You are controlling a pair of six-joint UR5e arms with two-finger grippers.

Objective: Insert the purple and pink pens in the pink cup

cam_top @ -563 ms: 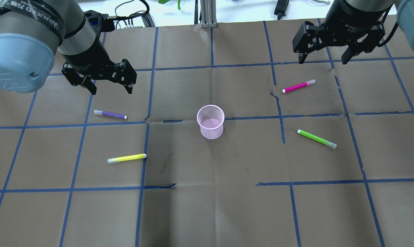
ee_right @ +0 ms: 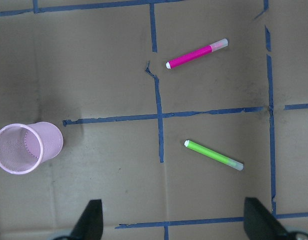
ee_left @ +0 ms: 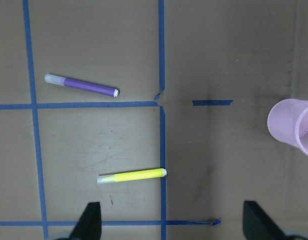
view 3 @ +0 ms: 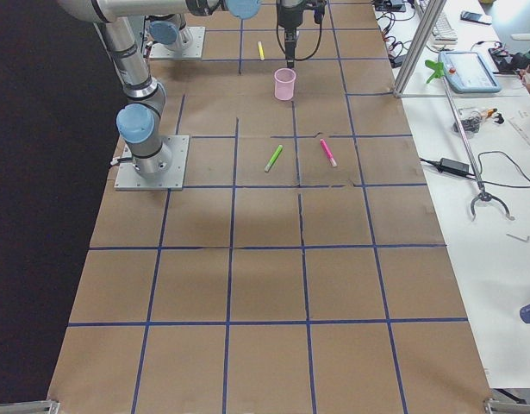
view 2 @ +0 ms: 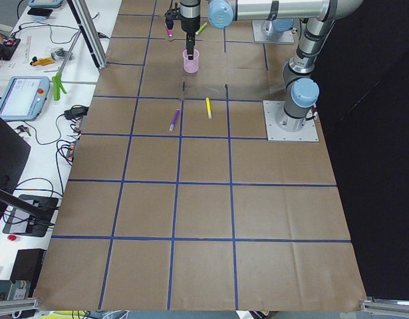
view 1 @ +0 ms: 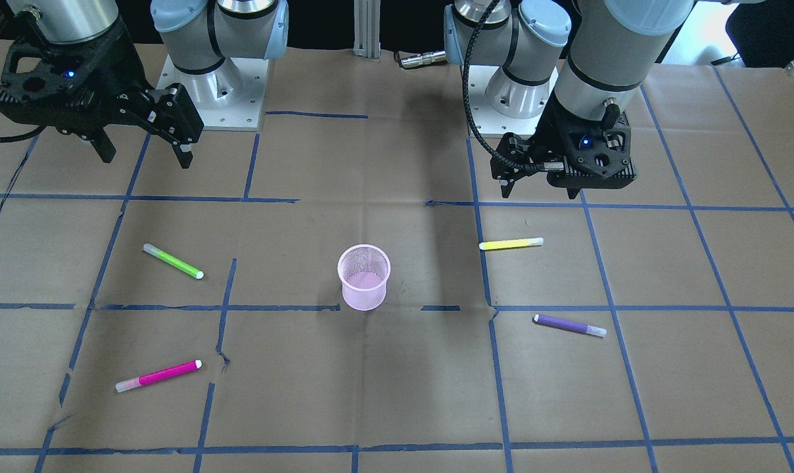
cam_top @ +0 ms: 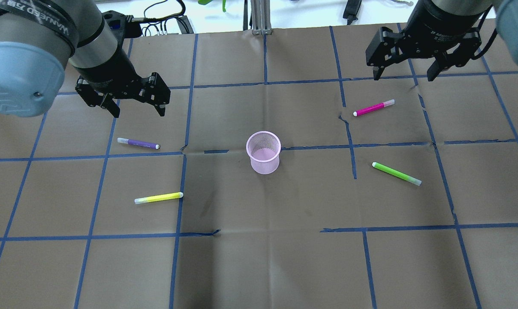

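The pink mesh cup (cam_top: 263, 152) stands upright and empty at the table's middle; it also shows in the front view (view 1: 364, 277). The purple pen (cam_top: 138, 143) lies flat to its left, just below my left gripper (cam_top: 139, 112), which hovers open and empty above the table. The pink pen (cam_top: 374, 107) lies flat at the right, below and slightly left of my right gripper (cam_top: 403, 78), also open and empty. The left wrist view shows the purple pen (ee_left: 81, 85) and the cup (ee_left: 293, 127). The right wrist view shows the pink pen (ee_right: 196, 53) and the cup (ee_right: 26, 147).
A yellow pen (cam_top: 158, 198) lies front left of the cup and a green pen (cam_top: 396, 173) lies to its right. Brown paper with blue tape lines covers the table. The arm bases (view 1: 213, 85) stand at the robot's edge.
My left arm has barely moved. The right gripper, the pens and the cup have not moved.
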